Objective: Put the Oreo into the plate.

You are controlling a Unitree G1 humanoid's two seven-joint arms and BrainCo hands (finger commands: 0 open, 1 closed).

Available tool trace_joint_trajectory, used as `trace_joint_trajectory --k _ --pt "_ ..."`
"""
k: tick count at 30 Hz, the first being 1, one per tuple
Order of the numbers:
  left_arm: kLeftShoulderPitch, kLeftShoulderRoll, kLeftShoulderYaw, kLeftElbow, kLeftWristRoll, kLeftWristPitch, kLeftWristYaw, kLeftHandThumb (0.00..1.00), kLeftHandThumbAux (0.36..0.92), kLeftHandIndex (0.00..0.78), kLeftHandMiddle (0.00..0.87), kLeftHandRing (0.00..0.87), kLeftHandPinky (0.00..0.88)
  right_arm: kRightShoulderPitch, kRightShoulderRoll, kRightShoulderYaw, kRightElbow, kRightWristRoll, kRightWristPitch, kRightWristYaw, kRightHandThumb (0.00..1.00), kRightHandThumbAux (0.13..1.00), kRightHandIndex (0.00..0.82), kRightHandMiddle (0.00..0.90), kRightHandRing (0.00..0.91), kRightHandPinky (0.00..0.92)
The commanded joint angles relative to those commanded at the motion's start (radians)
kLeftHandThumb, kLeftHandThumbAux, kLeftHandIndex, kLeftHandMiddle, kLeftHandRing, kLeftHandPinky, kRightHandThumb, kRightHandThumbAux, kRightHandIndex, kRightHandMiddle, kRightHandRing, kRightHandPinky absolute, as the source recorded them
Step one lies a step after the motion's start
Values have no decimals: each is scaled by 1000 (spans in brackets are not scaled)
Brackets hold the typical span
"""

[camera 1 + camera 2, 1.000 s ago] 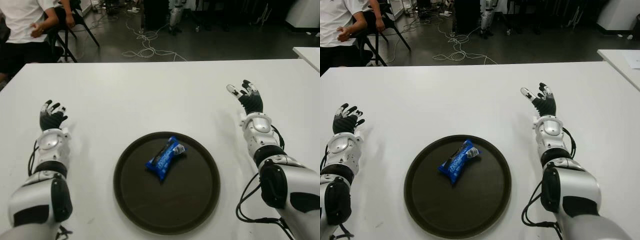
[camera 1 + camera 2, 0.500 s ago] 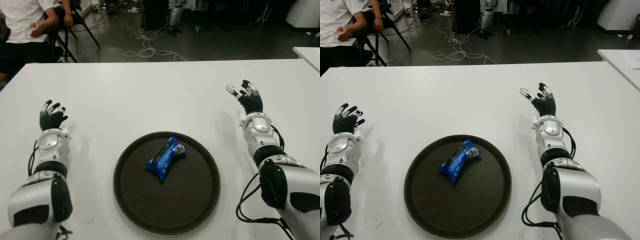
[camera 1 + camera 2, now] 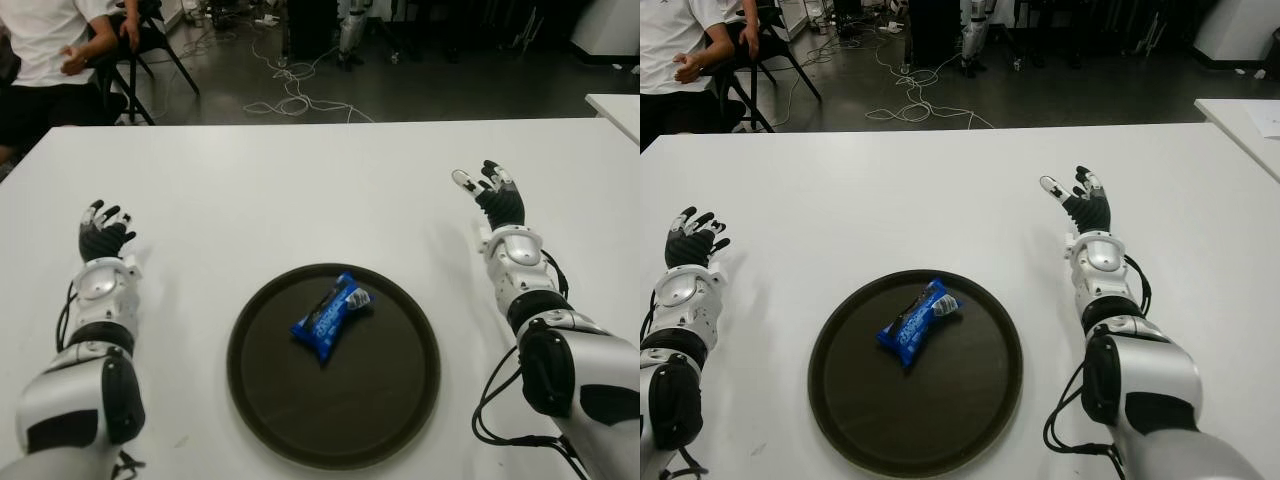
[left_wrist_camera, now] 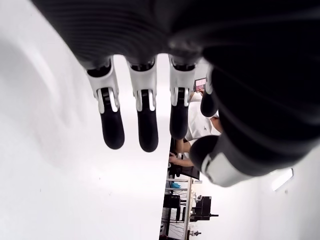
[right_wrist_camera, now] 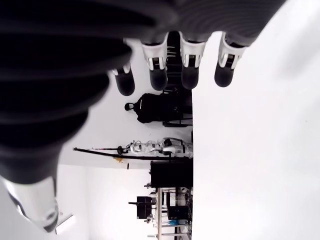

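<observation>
A blue Oreo packet [image 3: 331, 315] lies tilted inside the round dark plate [image 3: 380, 420] near the table's front edge, a little above the plate's middle. My left hand [image 3: 102, 234] shows over the white table well to the left of the plate, fingers spread and holding nothing. My right hand [image 3: 487, 192] shows to the right of and beyond the plate, fingers [image 5: 191, 65] also spread and empty. Neither hand touches the packet or the plate.
The white table [image 3: 300, 190] stretches wide behind the plate. A person in a white shirt [image 3: 45, 45] sits on a chair beyond the far left corner. Cables [image 3: 290, 95] lie on the dark floor behind. A second white table [image 3: 618, 105] edges in at the right.
</observation>
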Motion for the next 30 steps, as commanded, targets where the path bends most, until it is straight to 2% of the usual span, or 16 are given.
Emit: trace_joint_trajectory --k 25,30 --pt "0 3 -6 0 8 7 0 353 726 81 179 203 231 0 2 1 -1 -4 0 -12 3 675 46 75 52 5" --pt "0 3 -10 0 10 7 0 339 725 84 184 206 235 -1 5 -16 -1 15 0 2 17 669 56 78 55 0"
